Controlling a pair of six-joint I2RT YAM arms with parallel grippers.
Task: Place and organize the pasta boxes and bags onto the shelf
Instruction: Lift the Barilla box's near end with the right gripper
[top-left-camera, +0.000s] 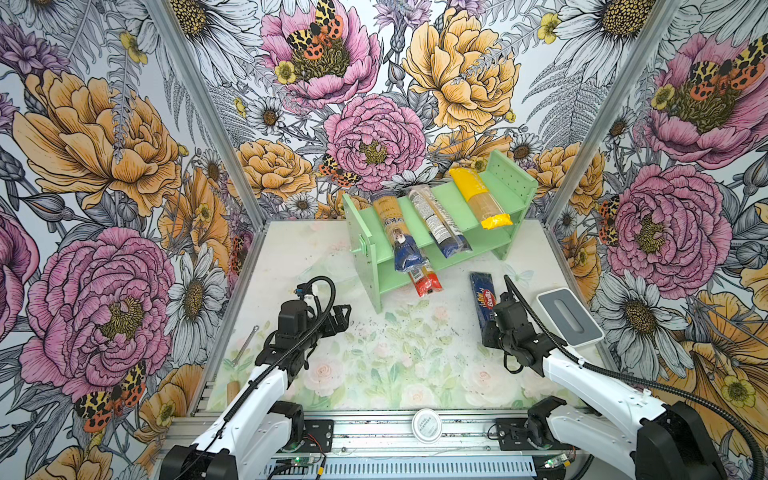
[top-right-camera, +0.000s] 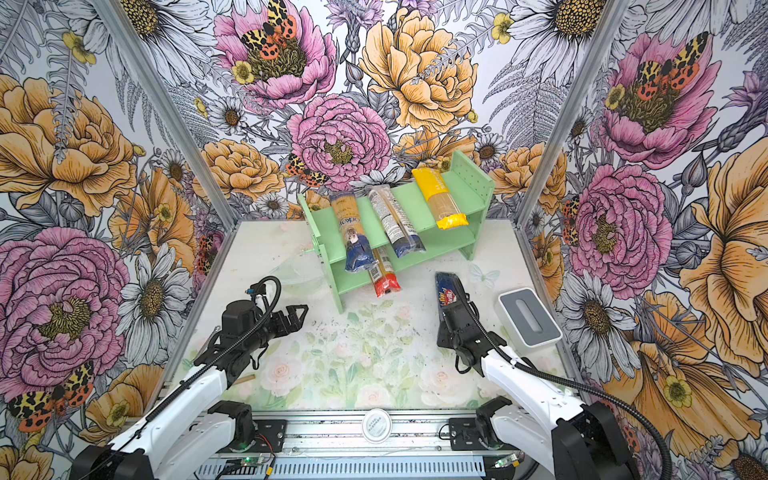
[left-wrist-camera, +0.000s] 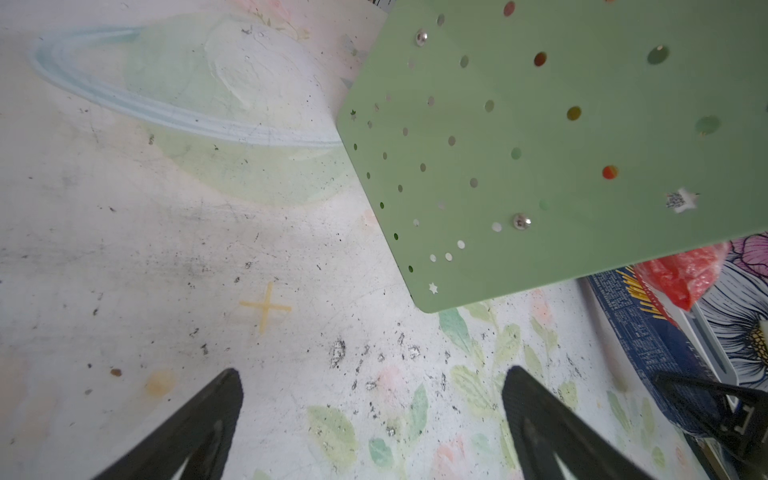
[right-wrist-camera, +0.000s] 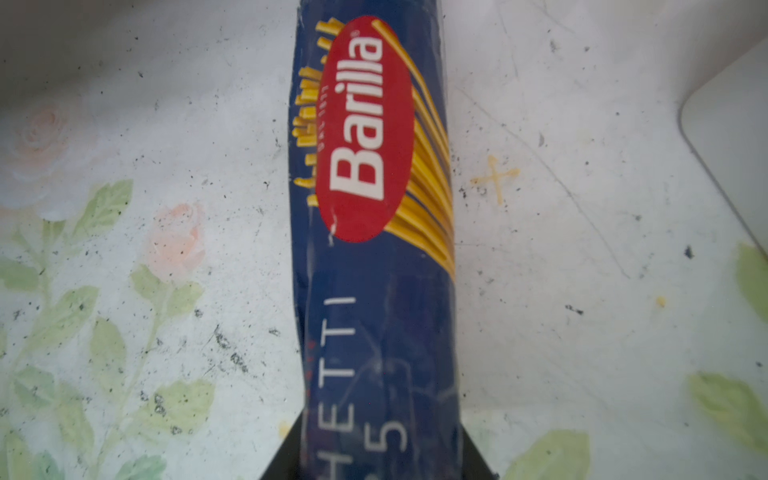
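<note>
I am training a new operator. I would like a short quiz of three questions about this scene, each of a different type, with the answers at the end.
1. True or false: the left gripper holds a pack.
2. Which pack does the right gripper grip? A. yellow pack B. red pack C. dark-blue Barilla pack
3. Fill in: ___ packs lie on the top tier of the shelf.

Key
1. False: its fingers stand open and empty.
2. C.
3. Three: left clear pack, middle clear pack, yellow pack; the red pack sticks out from under that tier.
</note>
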